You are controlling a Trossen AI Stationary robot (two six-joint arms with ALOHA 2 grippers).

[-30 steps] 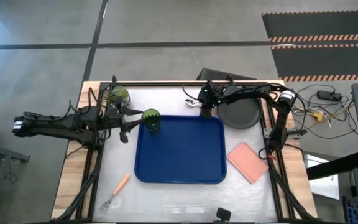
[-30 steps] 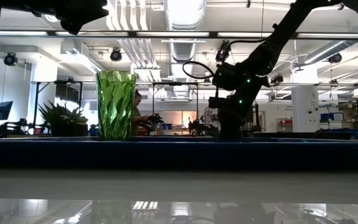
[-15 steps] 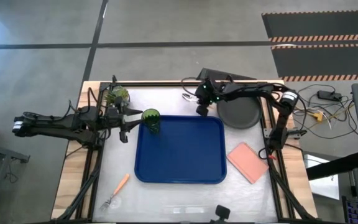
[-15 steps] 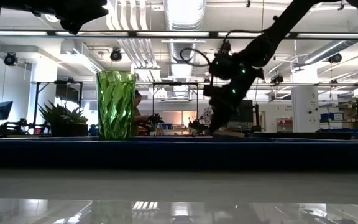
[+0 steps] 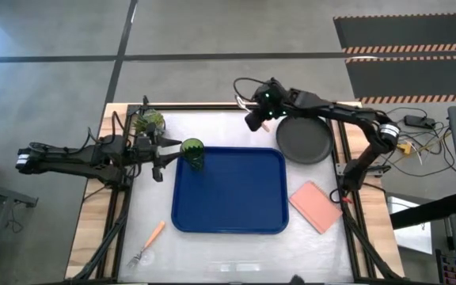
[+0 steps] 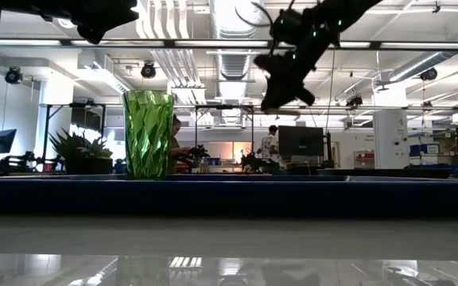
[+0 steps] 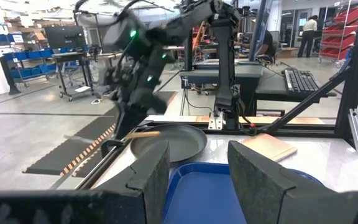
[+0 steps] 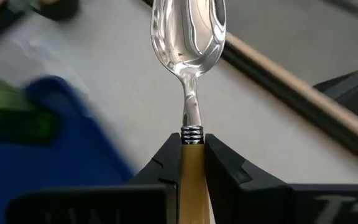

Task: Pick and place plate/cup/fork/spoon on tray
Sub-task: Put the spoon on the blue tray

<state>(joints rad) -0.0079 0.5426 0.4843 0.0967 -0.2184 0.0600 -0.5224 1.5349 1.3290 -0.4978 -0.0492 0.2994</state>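
Note:
My right gripper is shut on the spoon, high over the table's far edge, left of the dark plate; it shows high up in the low view. The green cup stands upright on the blue tray's far left corner. My left gripper is open and empty just left of the cup. The fork lies on the table, off the tray's near left corner. My right gripper pinches the spoon's orange handle between its two fingers, right at the end next to the metal neck. The silver bowl sticks out past the fingertips. The handle's free end juts out about level, and the spoon is lifted clear of the table.
A pink pad lies right of the tray. A potted plant stands at the far left corner behind my left gripper. Most of the tray floor is bare. People and desks show in the room beyond the table.
My right gripper has risen from table height between tray and plate and gone toward the table's far edge and a little left, having shut on the spoon. The spoon has come up with it, lifted clear of the table.

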